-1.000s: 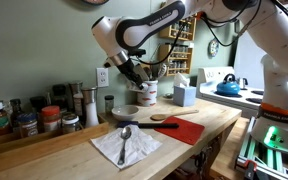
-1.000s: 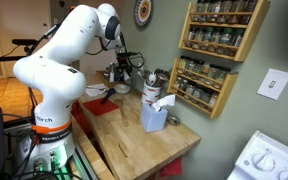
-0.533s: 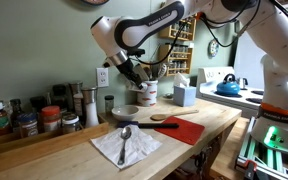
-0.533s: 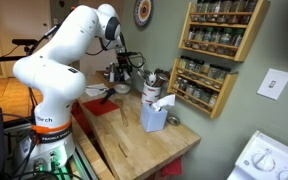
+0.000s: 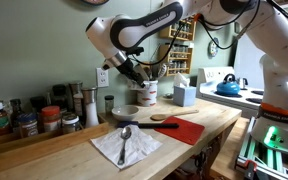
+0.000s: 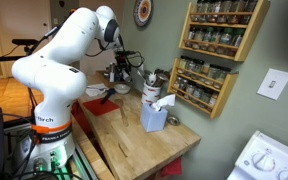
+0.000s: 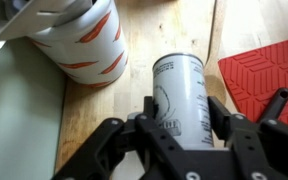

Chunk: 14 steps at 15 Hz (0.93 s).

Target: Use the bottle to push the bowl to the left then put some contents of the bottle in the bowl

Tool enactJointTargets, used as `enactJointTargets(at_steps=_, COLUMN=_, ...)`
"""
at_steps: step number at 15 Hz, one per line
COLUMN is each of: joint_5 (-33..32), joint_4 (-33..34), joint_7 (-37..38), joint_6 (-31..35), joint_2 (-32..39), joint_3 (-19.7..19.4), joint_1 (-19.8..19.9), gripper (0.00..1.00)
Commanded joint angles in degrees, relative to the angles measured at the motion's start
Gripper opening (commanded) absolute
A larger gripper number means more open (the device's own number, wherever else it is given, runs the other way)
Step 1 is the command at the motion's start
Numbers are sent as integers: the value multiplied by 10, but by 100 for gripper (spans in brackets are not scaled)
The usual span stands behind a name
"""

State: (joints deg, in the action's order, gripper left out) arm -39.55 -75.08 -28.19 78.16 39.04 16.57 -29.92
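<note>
My gripper (image 7: 181, 115) is shut on the bottle (image 7: 179, 85), a white cylinder with dark print, one finger on each side of its body. In the wrist view the bottle points away from the camera, just beside a white utensil crock with orange stripes (image 7: 84, 40). In an exterior view the gripper (image 5: 134, 72) hangs above the counter next to the crock (image 5: 147, 93). The shallow white bowl (image 5: 126, 112) sits on the counter below and to the left of it. The gripper also shows in an exterior view (image 6: 121, 70). The bowl is partly in the wrist view, behind the gripper.
A red mat (image 5: 184, 128) with a wooden spoon (image 5: 164, 118) lies beside the bowl. A spoon on a napkin (image 5: 124, 143) is in front. Spice jars (image 5: 24, 120) and a tall slim white bottle (image 5: 91, 108) line the back wall. A tissue box (image 5: 184, 94) stands beyond the crock.
Almost nothing. The arm's upper links shift very slightly. The gripper stays shut on the bottle beside the crock.
</note>
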Motion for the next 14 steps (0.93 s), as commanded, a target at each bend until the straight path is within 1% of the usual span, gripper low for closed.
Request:
enactJointTargets(at_steps=1, joint_5=-38, joint_4=66, joint_7=-25, joint_6=-79, joint_2=41, joint_3=-14, joint_1=-35, gripper=31)
enactJointTargets(at_steps=5, joint_5=-69, joint_4=113, joint_7=-49, joint_6=-132, joint_2=73, joint_3=-19, joint_1=-55, gripper=31)
enactJointTargets(at_steps=10, joint_5=-103, joint_4=182, joint_7=-90, joint_6=-169, joint_2=121, joint_3=-30, joint_1=-82, gripper=31)
enactJointTargets(at_steps=14, joint_5=-124, joint_4=224, joint_7=-116, joint_6=-192, joint_2=151, joint_3=-41, joint_1=-96, gripper=31)
